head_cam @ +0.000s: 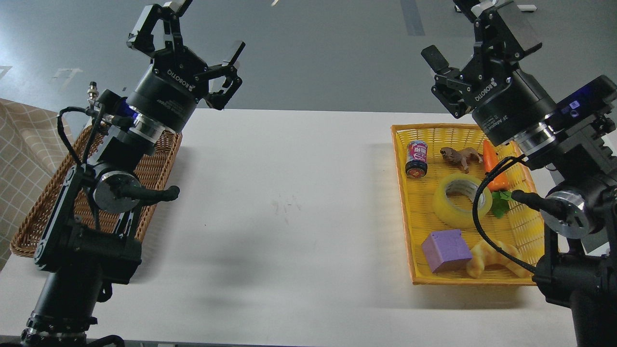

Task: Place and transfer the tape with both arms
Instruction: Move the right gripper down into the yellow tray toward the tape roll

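A roll of pale-yellow tape [462, 200] is lying flat in the middle of a yellow basket [404, 202] at the right side of a white table [289, 217], its grey-white core facing up. A black cable from the robot's right arm is crossing in front of the roll's right edge. Around the tape, other items are sharing the basket: a small can [416, 159] is standing toward the far left corner, a brown toy animal [461, 156] is lying beside it, and an orange toy carrot [493, 165] with green leaves is resting just beside the roll's right side. Nearer the viewer, a purple cube [446, 250] is sitting next to a piece of toy bread [491, 260].

The right gripper [475, 33] is hovering high above the basket's far edge, well clear of the tape, its two fingers spread wide with nothing between them. Across the table, the left gripper [205, 29] is likewise being held aloft, its fingers splayed apart and gripping nothing. Beneath the left arm, a brown wicker basket [154, 164] is resting at the table's left edge, largely hidden behind the arm's black links. A checked beige cloth [24, 144] is showing at the far left. Both arms are casting soft shadows on the bare tabletop between the two baskets.
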